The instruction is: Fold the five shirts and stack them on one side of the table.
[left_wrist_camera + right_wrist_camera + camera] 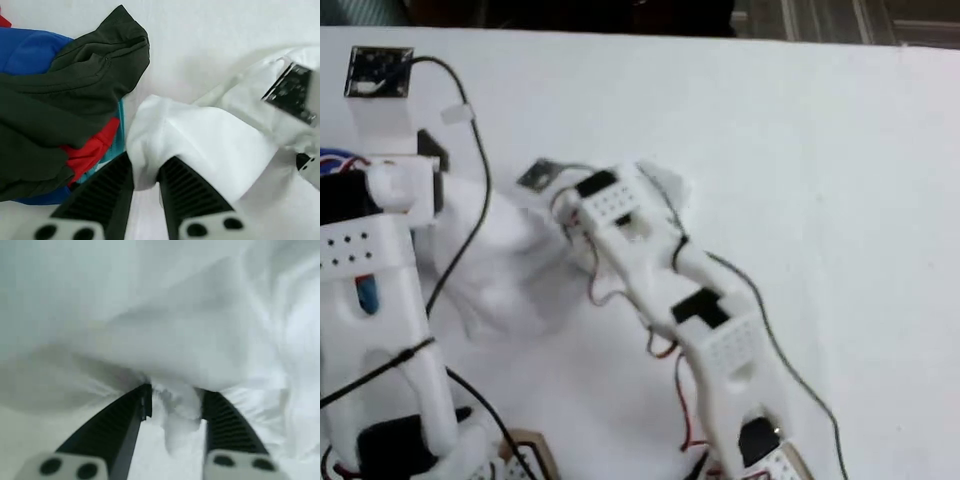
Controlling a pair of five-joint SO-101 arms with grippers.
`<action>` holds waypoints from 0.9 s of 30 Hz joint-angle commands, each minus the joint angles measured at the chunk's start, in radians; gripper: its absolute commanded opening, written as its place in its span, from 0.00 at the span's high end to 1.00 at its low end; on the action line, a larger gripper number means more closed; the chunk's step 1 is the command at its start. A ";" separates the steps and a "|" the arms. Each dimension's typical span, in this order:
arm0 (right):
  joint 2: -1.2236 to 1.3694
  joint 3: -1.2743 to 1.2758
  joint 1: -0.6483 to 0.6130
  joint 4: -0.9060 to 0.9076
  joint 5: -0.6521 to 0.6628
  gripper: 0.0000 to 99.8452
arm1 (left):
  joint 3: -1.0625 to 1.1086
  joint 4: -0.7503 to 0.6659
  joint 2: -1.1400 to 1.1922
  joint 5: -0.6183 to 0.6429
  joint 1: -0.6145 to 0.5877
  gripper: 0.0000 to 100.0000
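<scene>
A white shirt lies crumpled on the white table, left of centre. In the left wrist view my left gripper is shut on a folded edge of the white shirt. My right gripper is shut on a bunch of the same white shirt, which hangs between its black fingers. A pile of other shirts lies beside it: a dark green one on top, with blue, red and teal cloth under it.
The right arm stretches from the front edge toward the table's middle, with loose cables around it. The left arm stands at the front left. The table's far and right parts are bare white.
</scene>
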 commanded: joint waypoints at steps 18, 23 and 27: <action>0.070 -0.658 0.616 0.191 0.336 0.98 | 0.274 -0.127 -0.018 0.003 0.141 0.97; 0.067 -0.717 0.656 0.124 0.405 0.98 | 0.377 -0.233 -0.026 0.038 0.233 0.97; 0.076 -0.758 0.668 0.068 0.404 0.98 | 0.377 -0.245 -0.026 0.121 0.241 0.97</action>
